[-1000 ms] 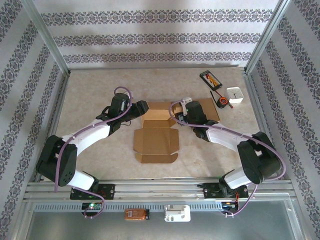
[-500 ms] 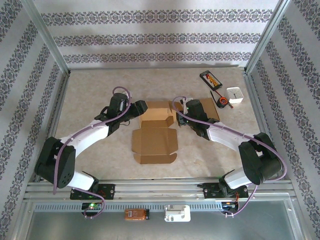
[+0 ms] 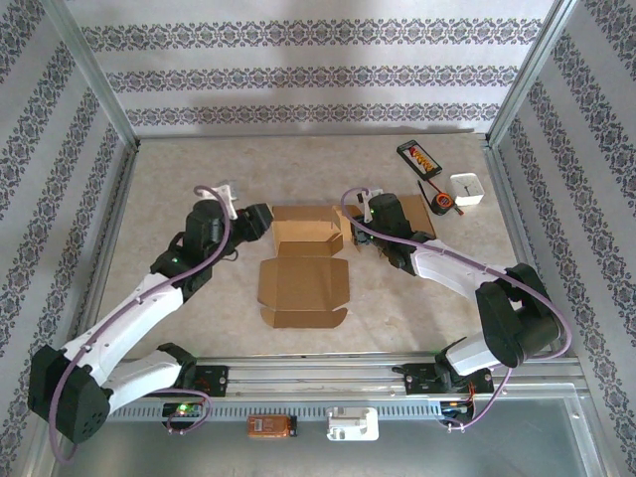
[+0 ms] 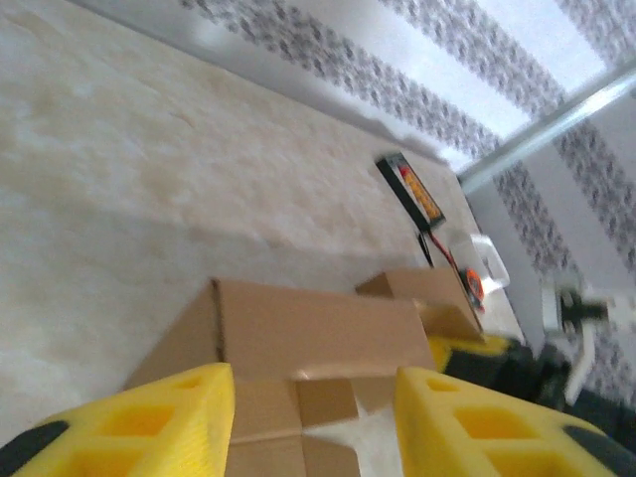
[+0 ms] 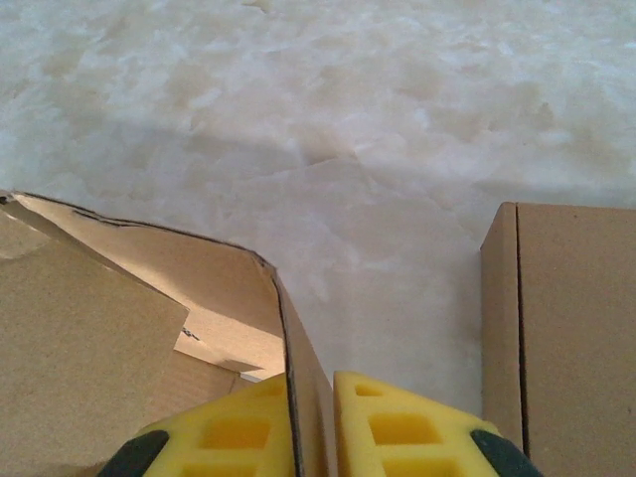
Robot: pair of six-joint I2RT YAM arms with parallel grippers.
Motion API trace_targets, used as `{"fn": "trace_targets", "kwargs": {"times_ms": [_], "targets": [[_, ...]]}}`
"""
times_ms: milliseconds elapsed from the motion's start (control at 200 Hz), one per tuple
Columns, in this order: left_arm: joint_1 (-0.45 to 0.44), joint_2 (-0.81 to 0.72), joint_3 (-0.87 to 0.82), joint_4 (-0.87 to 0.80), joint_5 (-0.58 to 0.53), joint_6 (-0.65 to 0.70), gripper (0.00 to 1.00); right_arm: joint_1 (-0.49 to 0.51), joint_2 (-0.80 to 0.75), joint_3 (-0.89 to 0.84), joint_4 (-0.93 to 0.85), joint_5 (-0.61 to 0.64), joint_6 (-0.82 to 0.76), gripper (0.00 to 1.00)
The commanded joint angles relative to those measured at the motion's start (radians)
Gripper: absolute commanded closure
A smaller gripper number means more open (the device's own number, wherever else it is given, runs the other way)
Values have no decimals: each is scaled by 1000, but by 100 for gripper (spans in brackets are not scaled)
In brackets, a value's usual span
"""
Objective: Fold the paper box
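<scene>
— Two claws are working at the box (image 3: pixel 303 268), which is lying mid-tabletop (image 3: pixel 189 179) between your arms.
— What is my right one doing?
— Your right claw (image 5: pixel 313 412) is pinching a thin upright edge of the box at its far right corner, with the fingers pressing on either side of it.
— And the left?
— Your left claw (image 4: pixel 313 402) is hanging spread by the far left corner, gripping nothing. The box's far wall is showing between its fingers.

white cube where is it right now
In the top view the white cube sits far right on the table, by the right wall, just right of a small black-and-orange gadget and well right of the paper box.
</scene>
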Motion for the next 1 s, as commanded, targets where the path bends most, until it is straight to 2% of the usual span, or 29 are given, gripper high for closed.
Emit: {"fn": "trace_targets", "kwargs": {"times_ms": [0, 75, 150, 255, 410, 495, 785, 994], "targets": [[-132, 40, -31, -20, -24, -19, 60, 18, -2, 18, -3, 24, -33, 83], [-214, 85, -42, 12, -58, -25, 60, 20, 6, 7, 2, 47, -49, 80], [-278, 132, -58, 54, -89, -32, 60, 20, 17, -2, 5, 73, -55, 70], [-342, 203, -74, 106, -125, -26, 60, 21, 37, -12, 13, 68, -58, 69], [-404, 300, -71, 138, -180, 50, 61, 26, 76, -26, 29, 74, -51, 73], [-426, 354, -67, 148, -204, 82, 66, 33, 70, -26, 21, 70, -36, 77], [-440, 545, -6, 171, -173, 52, 83, 67, 45, 11, -29, 109, 41, 90], [-440, 617, 3, 234, -154, 54, 90, 81, 43, 40, -81, 105, 65, 91]]}}
